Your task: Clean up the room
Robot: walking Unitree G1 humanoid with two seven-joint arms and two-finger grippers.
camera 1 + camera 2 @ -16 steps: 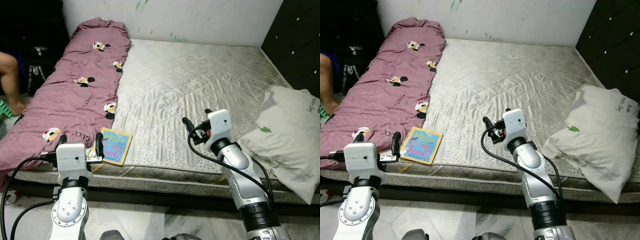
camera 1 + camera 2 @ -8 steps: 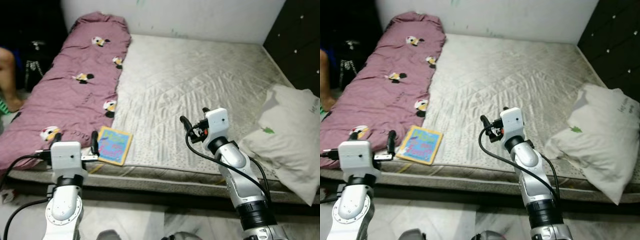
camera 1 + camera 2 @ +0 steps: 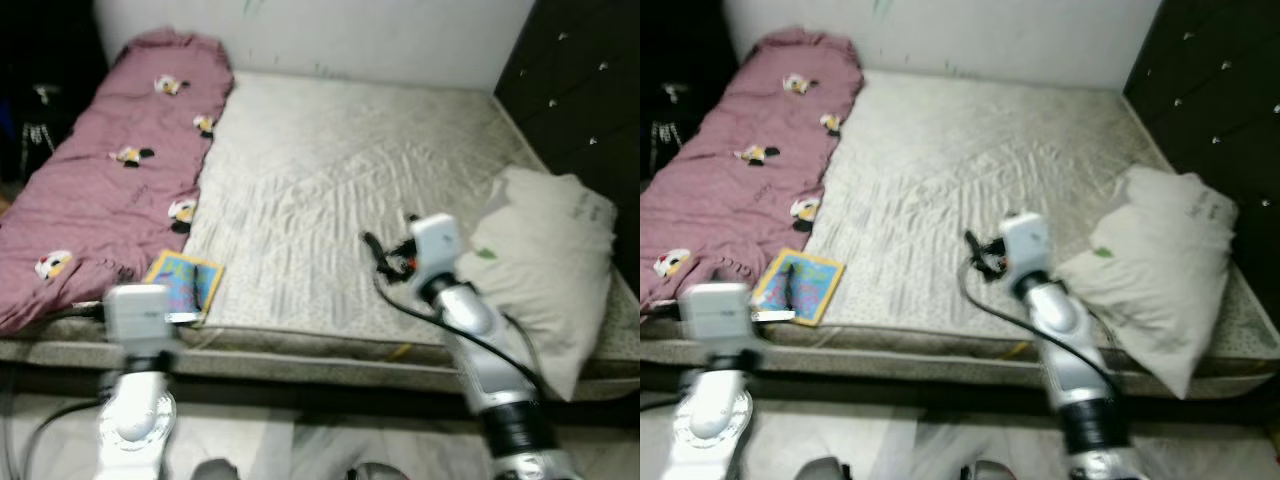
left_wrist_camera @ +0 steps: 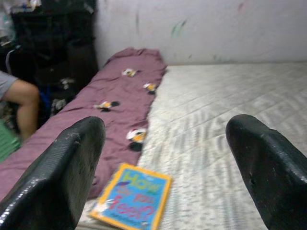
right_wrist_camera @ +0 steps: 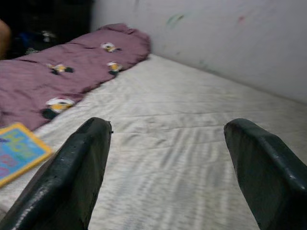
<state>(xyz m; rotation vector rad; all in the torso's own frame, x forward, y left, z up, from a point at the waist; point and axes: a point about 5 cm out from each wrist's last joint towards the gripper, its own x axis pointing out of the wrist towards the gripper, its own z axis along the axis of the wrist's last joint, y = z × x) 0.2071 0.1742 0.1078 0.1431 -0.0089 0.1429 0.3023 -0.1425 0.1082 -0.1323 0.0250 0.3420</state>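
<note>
Place: a bedroom in a home
Bed: bare quilted mattress (image 3: 330, 200) set low on a tiled floor (image 3: 300, 450)
Bedding: purple cartoon-print blanket (image 3: 110, 170) along one side, white pillow (image 3: 540, 250) at the other
Walls: pale wall (image 3: 330, 35) with paint marks behind, dark studded panel (image 3: 590, 90) beside the pillow
Clutter: children's book (image 3: 185, 283) on the mattress edge

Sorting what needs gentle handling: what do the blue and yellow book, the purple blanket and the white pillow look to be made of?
Blue and yellow book: probably stiff card or hardcover; it lies flat with crisp edges and a printed cover.
Purple blanket: soft woven fabric, matte, with folds and printed cartoon figures.
White pillow: cloth cover over soft filling; it looks plump, creased and slumped at the mattress edge.
</note>
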